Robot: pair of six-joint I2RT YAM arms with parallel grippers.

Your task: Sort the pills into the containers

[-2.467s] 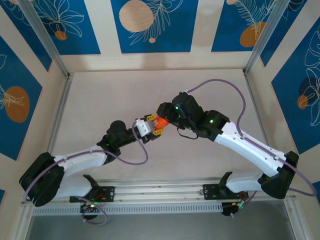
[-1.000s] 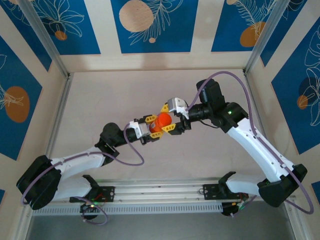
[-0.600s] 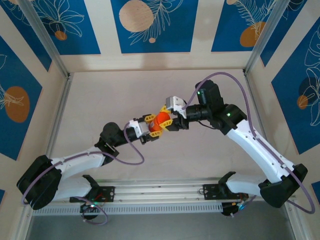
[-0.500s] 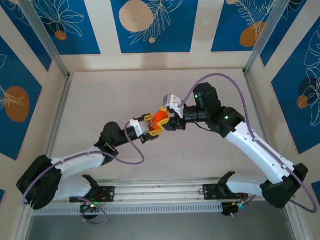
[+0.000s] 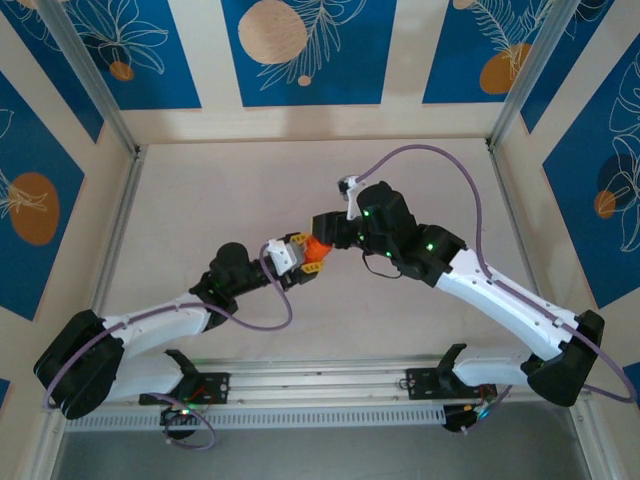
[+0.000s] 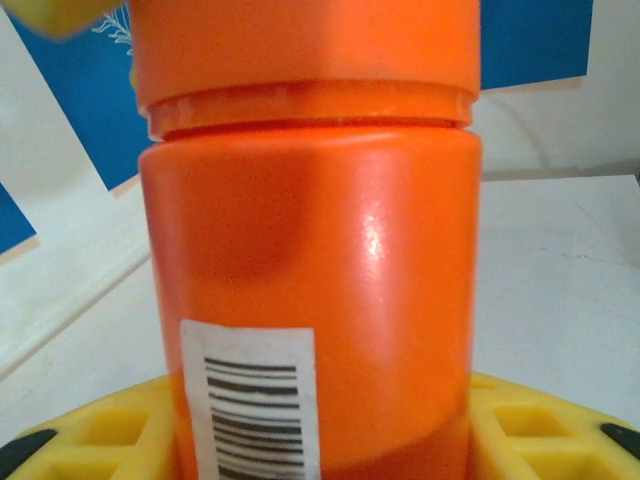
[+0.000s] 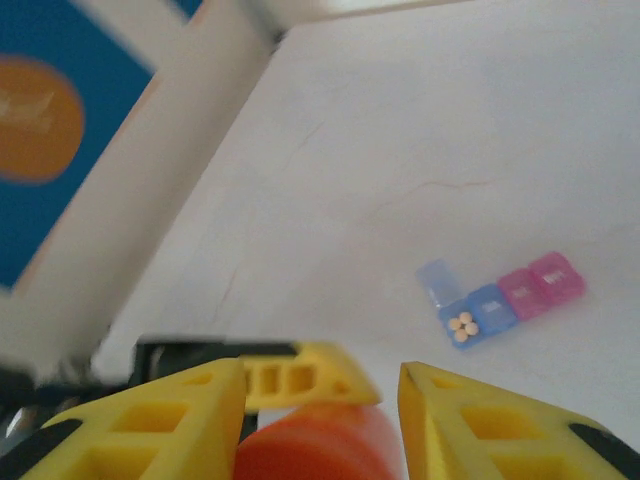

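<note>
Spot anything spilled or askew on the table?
Nothing stands out. The pill organiser lies flat, its blue box open with a few pills inside; none loose on the table around it.

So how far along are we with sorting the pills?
Early. Done: the organiser's blue box is open with four pills in it. In hand: the left gripper holds the orange bottle, cap on, and the right gripper is shut on the cap, probably to unscrew it. Left: the purple box and pink box look closed, no pills visible inside.
</note>
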